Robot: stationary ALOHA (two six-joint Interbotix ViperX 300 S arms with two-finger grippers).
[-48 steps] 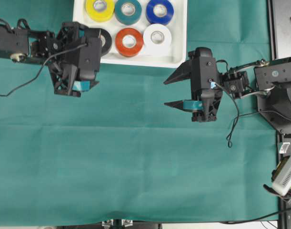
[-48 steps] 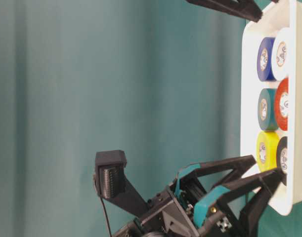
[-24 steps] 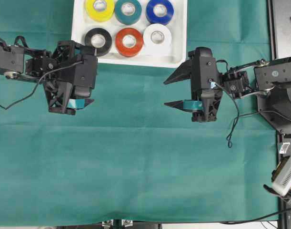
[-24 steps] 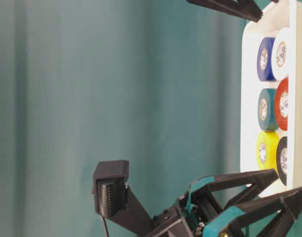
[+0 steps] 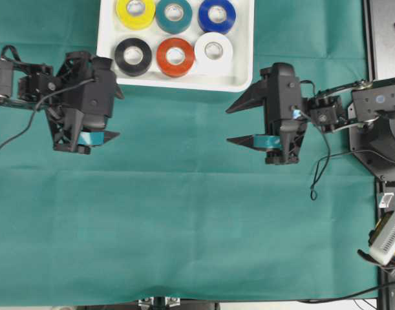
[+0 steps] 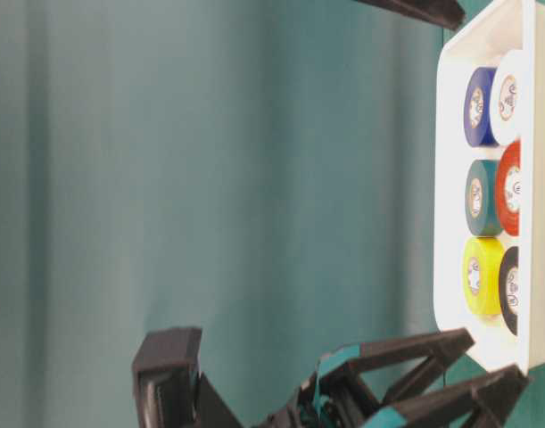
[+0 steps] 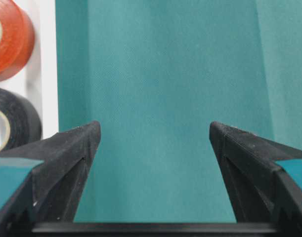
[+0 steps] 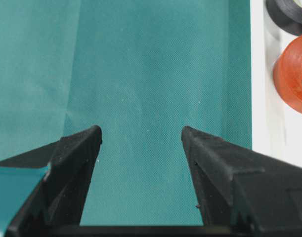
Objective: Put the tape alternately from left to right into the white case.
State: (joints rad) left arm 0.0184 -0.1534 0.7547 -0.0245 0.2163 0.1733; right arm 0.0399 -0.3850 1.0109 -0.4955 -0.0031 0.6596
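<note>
This is a robotics lab bench, not a home or shop. Two black robot arms, the left gripper [image 5: 110, 116] and right gripper [image 5: 231, 124], reach in from either side over a green cloth [image 5: 184, 226] covering the table. Behind the right arm stand a black mounting base [image 5: 384, 129], loose cables [image 5: 317, 174] and other equipment [image 5: 386, 240].

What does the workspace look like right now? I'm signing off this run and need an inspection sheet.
Surface: green cloth, wrinkled.
Job's things: white case holds six tape rolls: yellow, teal, blue, black, red, white.
Clutter: nothing seen on the cloth.
Grippers: left gripper open, empty; right gripper open, empty.
Cables: black cable hangs from the right arm.
Surroundings: equipment at the right edge.
</note>
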